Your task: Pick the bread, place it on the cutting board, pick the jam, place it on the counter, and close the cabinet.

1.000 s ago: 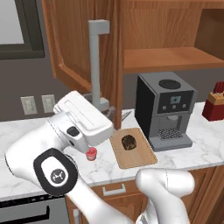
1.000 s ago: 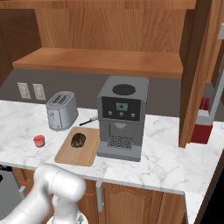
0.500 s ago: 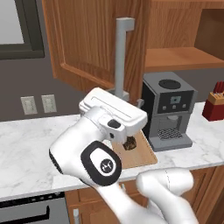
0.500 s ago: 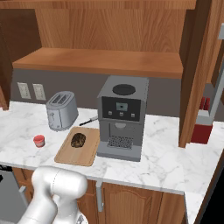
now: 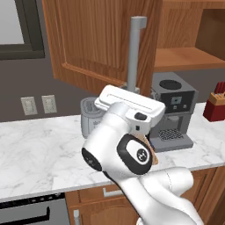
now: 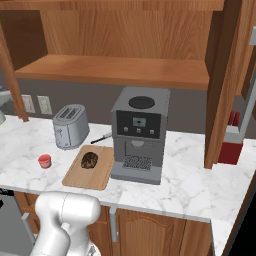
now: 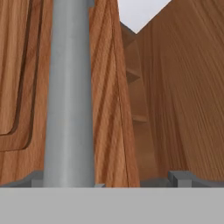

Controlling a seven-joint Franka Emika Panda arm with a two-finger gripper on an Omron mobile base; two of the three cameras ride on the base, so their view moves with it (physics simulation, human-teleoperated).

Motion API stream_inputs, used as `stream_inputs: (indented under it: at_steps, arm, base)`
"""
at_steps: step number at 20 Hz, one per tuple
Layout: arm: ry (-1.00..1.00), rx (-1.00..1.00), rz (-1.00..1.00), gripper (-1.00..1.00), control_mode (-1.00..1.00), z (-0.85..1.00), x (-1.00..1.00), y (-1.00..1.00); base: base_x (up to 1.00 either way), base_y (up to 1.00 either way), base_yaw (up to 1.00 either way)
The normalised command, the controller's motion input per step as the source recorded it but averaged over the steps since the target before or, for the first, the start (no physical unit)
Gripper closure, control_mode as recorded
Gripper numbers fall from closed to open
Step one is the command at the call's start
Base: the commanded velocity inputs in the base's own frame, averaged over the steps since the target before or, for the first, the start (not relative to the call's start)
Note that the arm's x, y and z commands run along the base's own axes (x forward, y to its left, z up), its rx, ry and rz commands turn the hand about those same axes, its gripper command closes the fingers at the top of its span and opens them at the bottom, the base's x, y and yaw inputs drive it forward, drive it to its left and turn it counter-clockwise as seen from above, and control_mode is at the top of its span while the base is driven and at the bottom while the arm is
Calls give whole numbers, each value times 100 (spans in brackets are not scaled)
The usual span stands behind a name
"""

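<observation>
The bread (image 6: 90, 160) lies on the cutting board (image 6: 102, 175), just left of the coffee machine. The jam (image 6: 45, 161) stands on the counter (image 6: 180, 175), left of the board. The cabinet (image 6: 115, 70) is open and its shelf is bare. Its left door (image 5: 101, 39) swings out over the counter with a grey bar handle (image 5: 136, 52). In the hand view my gripper (image 7: 107, 181) is open right at the handle (image 7: 70, 96), which stands between the fingertips, close to the left one (image 7: 33, 178). My arm's wrist (image 5: 129, 105) sits just below the handle.
A toaster (image 6: 70, 126) stands at the back left and a coffee machine (image 6: 140, 135) in the middle. The right cabinet door (image 6: 227, 75) hangs open over a red knife block (image 5: 215, 105). Wall sockets (image 5: 37, 104) sit above the counter.
My hand has risen and swung right up to the door handle. The left door and its handle have moved right, toward the cabinet. Bread and jam have stayed put.
</observation>
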Motion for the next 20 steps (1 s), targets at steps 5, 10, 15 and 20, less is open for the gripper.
stream_inputs:
  at_steps: [5,10,15,20]
  arm:
    - [0,0,17,-100,-100,0,20,-47]
    - [0,0,14,-100,-100,0,31,-42]
    - [0,0,14,-100,-100,0,30,-40]
    - [0,0,13,-100,-100,-2,29,-34]
  base:
    - [0,0,0]
    - [0,0,0]
    - [0,0,0]
    - [0,0,0]
